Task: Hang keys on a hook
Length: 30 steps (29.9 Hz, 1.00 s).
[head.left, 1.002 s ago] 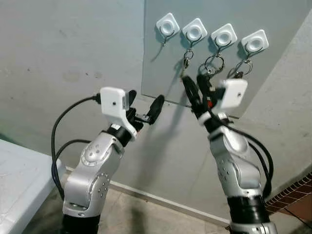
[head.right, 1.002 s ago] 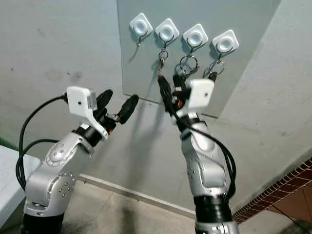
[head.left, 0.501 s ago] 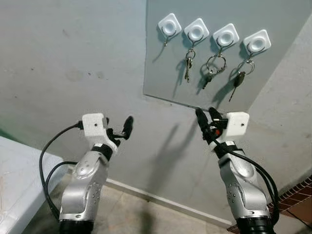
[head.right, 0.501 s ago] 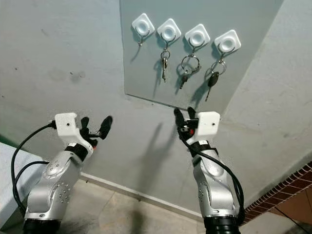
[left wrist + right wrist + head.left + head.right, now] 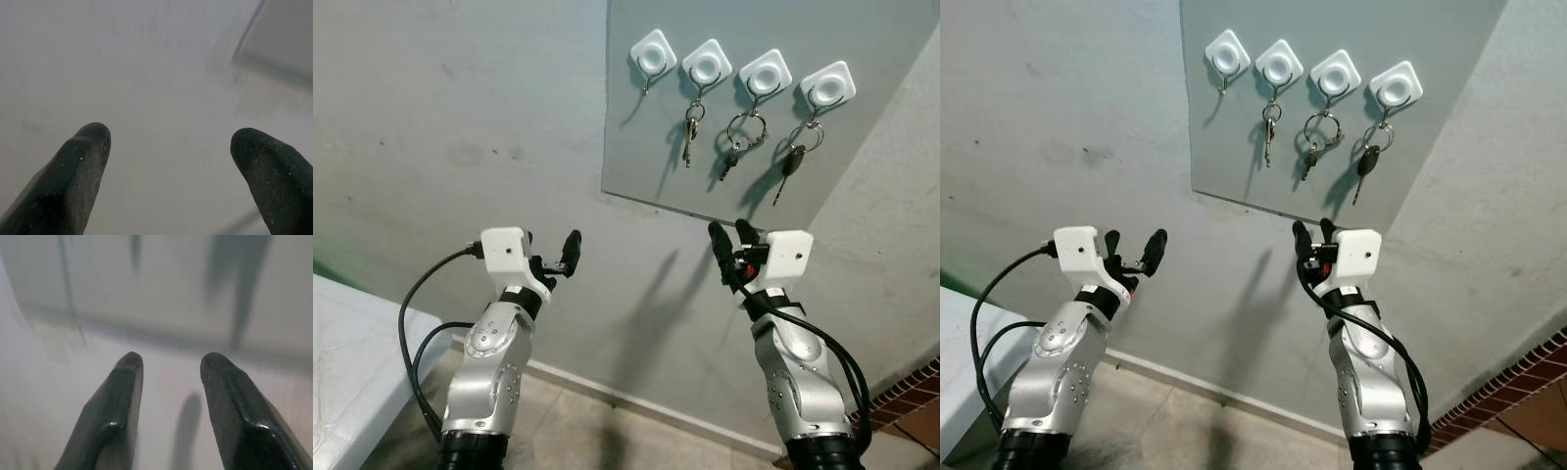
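A corner of a white table (image 5: 352, 362) shows at far left, below a grey wall (image 5: 460, 117). The left gripper (image 5: 558, 257) is raised before the wall, well below the hooks, its two black fingers (image 5: 80, 171) spread wide with nothing between them; the wrist view looks past them to bare wall and the edge of the panel. The right gripper (image 5: 730, 240) points up at the wall just under the grey panel (image 5: 862, 157), its fingers (image 5: 115, 406) parted by a narrow gap and holding nothing.

On the panel above, four white square hooks hang in a row. From left to right: the first hook (image 5: 653, 51) is bare; the second hook (image 5: 706, 65) carries a small bunch of keys (image 5: 688, 137); the third hook (image 5: 765, 72) carries a large key ring (image 5: 745, 128) with a dark key below; the fourth hook (image 5: 826, 85) carries a black-headed key (image 5: 789, 162) on a ring. All three sets hang well above both grippers. At the lower right corner, a strip of red brick (image 5: 901, 392) meets the wall.
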Tool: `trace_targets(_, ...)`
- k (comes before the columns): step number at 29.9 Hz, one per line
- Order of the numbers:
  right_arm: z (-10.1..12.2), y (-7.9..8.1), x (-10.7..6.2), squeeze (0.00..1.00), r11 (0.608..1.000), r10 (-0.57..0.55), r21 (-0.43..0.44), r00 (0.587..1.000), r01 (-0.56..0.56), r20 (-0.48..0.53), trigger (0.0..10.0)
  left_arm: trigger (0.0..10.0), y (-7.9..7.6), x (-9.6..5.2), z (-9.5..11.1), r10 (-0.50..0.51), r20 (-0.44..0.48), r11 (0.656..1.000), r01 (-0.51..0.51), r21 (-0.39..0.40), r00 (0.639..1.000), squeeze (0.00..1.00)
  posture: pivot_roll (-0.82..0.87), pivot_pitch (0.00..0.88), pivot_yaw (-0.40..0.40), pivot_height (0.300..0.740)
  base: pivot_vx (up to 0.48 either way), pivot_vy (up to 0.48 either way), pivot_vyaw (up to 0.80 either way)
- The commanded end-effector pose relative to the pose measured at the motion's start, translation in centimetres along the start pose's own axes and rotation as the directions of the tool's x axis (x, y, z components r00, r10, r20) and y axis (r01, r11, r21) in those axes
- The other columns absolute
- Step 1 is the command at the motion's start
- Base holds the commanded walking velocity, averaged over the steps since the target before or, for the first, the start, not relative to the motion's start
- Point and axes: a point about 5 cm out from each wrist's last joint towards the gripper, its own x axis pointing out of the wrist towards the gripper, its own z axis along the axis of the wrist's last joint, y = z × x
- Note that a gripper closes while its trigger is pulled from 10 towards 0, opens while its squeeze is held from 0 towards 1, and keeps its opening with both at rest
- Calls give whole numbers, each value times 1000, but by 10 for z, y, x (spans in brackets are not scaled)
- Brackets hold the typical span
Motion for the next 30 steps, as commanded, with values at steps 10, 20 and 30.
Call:
trace_targets(10,-97,-22,-45,0,995,-69,-99,905,30,-421,10000,10000,27,-34,-103,81,-335,996,-86,2,939,0,13,0,-23,740,0,0,0)
trace_targets(20,-159,-36,-128,0,984,-176,-114,650,136,-740,10000,10000,39,-91,-162,165,-607,986,-116,119,777,0,16,0,-26,740,0,0,0)
trace_targets(30,-181,-41,-194,0,975,-203,-136,453,175,-868,10000,10000,55,-134,-184,243,-715,963,-253,95,655,0,18,0,-20,740,0,0,0)
